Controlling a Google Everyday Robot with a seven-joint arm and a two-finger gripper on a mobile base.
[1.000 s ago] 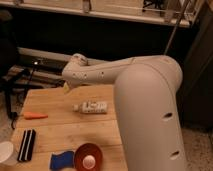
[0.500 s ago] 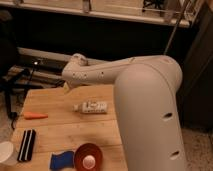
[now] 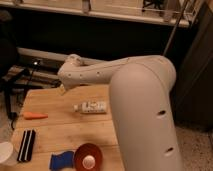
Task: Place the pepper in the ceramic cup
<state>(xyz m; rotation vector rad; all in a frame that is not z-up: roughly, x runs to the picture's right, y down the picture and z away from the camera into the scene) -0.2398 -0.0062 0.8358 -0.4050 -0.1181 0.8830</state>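
The pepper [image 3: 35, 116] is small, orange-red and tapered, and lies on the left side of the wooden table [image 3: 60, 130]. The ceramic cup [image 3: 6, 152] is white and stands at the table's front left corner, partly cut off by the frame edge. My big white arm [image 3: 130, 95] reaches from the right over the back of the table. My gripper [image 3: 64, 88] is at its far end, above the table's back edge. It is well behind the pepper, to its right, and far from the cup. Nothing shows in it.
A white labelled bottle [image 3: 91, 107] lies on its side mid-table. A red bowl with a pale centre [image 3: 88, 156] and a blue object [image 3: 61, 161] sit at the front edge. A black-and-white block [image 3: 26, 145] lies next to the cup. Dark shelving stands behind the table.
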